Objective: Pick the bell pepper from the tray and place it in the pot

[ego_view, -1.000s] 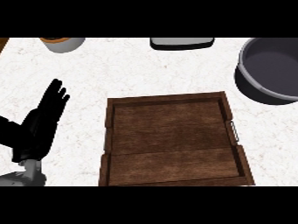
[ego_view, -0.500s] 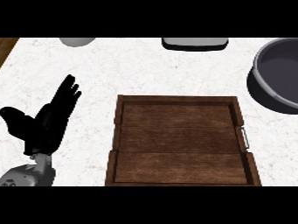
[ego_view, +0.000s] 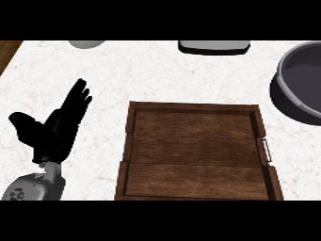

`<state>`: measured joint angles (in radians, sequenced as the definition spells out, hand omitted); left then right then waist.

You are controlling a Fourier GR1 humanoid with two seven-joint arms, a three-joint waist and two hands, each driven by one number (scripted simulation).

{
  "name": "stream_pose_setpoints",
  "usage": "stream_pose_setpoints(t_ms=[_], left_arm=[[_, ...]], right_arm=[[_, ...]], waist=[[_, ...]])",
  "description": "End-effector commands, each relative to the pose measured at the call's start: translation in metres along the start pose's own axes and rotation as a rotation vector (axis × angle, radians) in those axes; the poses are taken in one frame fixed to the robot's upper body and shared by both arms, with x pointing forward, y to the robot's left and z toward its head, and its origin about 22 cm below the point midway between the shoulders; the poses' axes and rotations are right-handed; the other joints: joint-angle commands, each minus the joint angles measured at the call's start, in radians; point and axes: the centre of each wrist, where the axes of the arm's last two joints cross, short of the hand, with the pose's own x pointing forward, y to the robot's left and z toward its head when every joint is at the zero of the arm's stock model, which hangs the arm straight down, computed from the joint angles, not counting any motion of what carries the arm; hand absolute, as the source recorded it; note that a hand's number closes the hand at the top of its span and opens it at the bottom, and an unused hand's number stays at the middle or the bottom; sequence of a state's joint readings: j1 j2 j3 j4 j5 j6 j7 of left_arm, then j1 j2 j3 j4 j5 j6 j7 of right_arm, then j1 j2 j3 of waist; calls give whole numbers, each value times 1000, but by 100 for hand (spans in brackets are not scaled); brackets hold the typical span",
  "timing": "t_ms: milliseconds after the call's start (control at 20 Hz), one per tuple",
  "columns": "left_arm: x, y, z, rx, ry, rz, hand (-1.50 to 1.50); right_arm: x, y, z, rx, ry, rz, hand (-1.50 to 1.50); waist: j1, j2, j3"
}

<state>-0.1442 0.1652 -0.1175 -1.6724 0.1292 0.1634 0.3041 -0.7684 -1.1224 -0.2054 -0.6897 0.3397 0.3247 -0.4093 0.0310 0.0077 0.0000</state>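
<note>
Black left hand (ego_view: pixel 55 127) open, fingers straight, holding nothing, held above white marble bench (ego_view: pixel 156 70). Right of it the brown wooden tray (ego_view: pixel 132 141) shows no pepper, so a reach may find nothing; dark grey round pot (ego_view: pixel 295 101) sits far right; right hand unseen

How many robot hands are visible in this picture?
1: the left hand, open, above the counter left of the wooden tray. The right hand is out of view.

Lighting: bright, even, diffuse; white surface (ego_view: pixel 190 75) without glare; soft dark shadow beside pot (ego_view: pixel 312 82)
</note>
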Motion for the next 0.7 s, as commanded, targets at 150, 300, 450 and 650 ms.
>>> stream_pose_setpoints(t_ms=[150,300,450,650], left_arm=[[6,7,-1,-8,-11,12,0],[12,3,1,-28,-2,8,0],[13,0,-7,-1,-14,-6,0],[-3,-9,-1,-8,-14,-19,0]], right_arm=[[-1,65,-29,61,-24,52,150],[5,74,-40,171,-15,22,150],[-10,78,-36,193,142,-154,-150],[-14,115,-39,280,188,-247,-150]], waist=[[6,2,1],[16,4,1],[14,8,1],[8,6,1]])
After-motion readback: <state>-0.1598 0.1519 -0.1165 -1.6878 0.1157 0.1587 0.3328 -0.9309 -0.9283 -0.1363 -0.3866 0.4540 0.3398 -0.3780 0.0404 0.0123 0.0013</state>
